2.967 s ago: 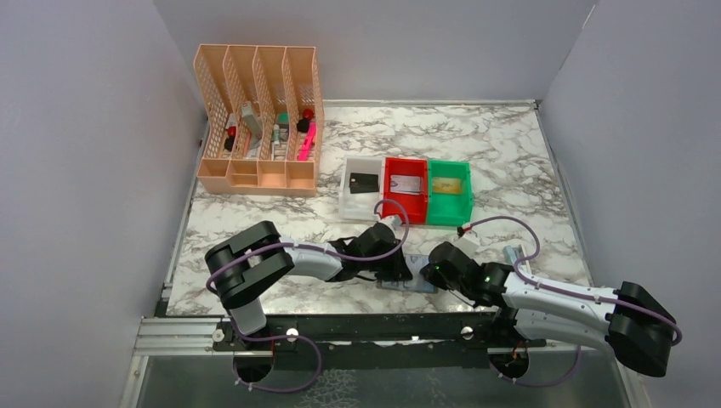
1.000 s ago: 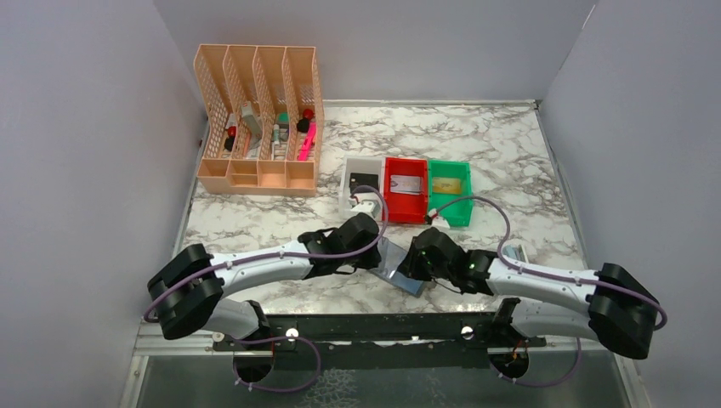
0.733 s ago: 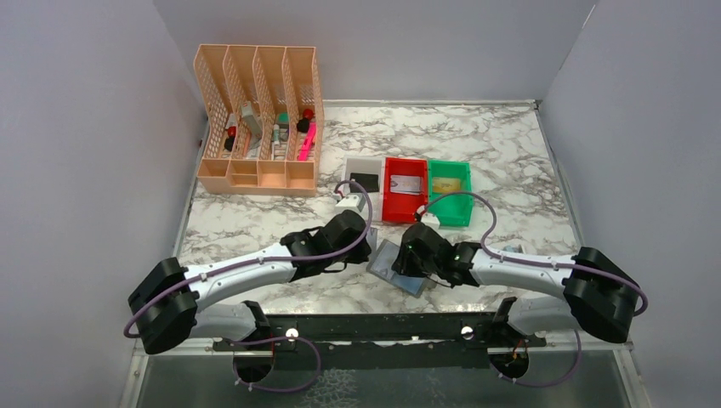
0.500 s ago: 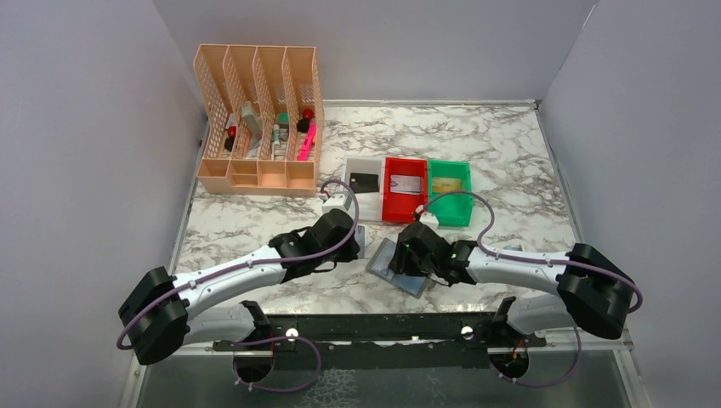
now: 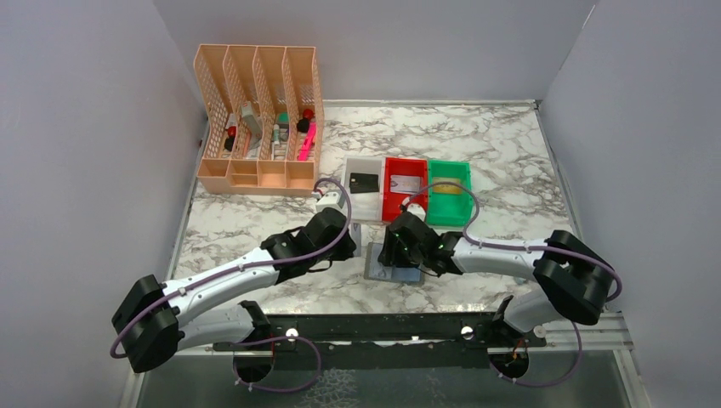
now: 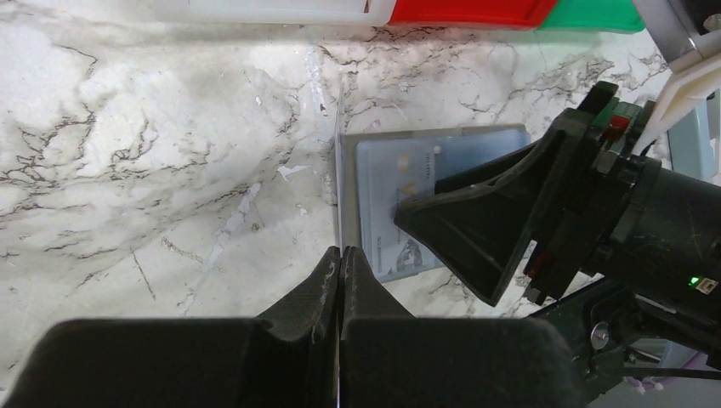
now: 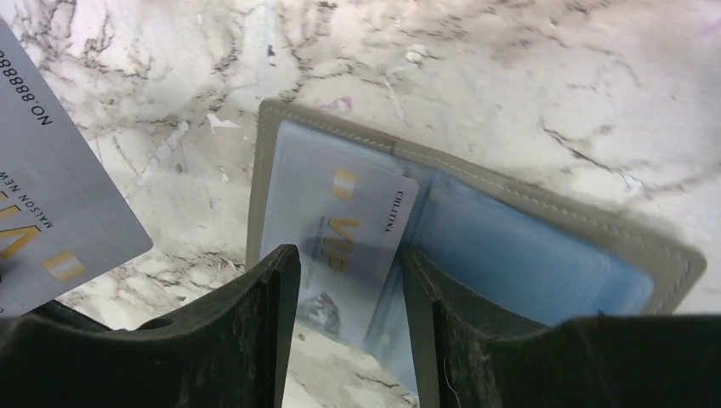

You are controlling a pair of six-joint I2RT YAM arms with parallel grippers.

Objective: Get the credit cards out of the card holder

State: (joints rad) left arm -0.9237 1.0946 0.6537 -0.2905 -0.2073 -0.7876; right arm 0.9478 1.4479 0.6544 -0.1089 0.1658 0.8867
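Note:
The card holder [image 5: 405, 274] lies open on the marble, its light-blue pockets [image 7: 527, 255] facing up inside a grey rim. A silvery-white credit card [image 7: 340, 225] marked VIP lies inside its left pocket. My right gripper [image 7: 349, 259] hovers open just above that card, one finger on each side, gripping nothing. My left gripper [image 6: 341, 253] is shut on another silvery credit card [image 6: 339, 153], seen edge-on, just left of the holder [image 6: 502, 144]. That held card [image 7: 51, 212] also shows at the left edge of the right wrist view. From above, the left gripper [image 5: 349, 243] sits beside the right gripper [image 5: 393, 252].
Behind the holder stand a white bin [image 5: 350, 204] with a black card [image 5: 363, 181], a red bin [image 5: 393, 204] with a silvery card [image 5: 407, 183], and a green bin [image 5: 449, 212] with a gold card [image 5: 447, 184]. A peach desk rack [image 5: 258, 119] stands at the back left.
My left gripper has drawn back to the left with a card pulled out of the holder. My right gripper has opened and shifted left over the holder, which has turned squarer.

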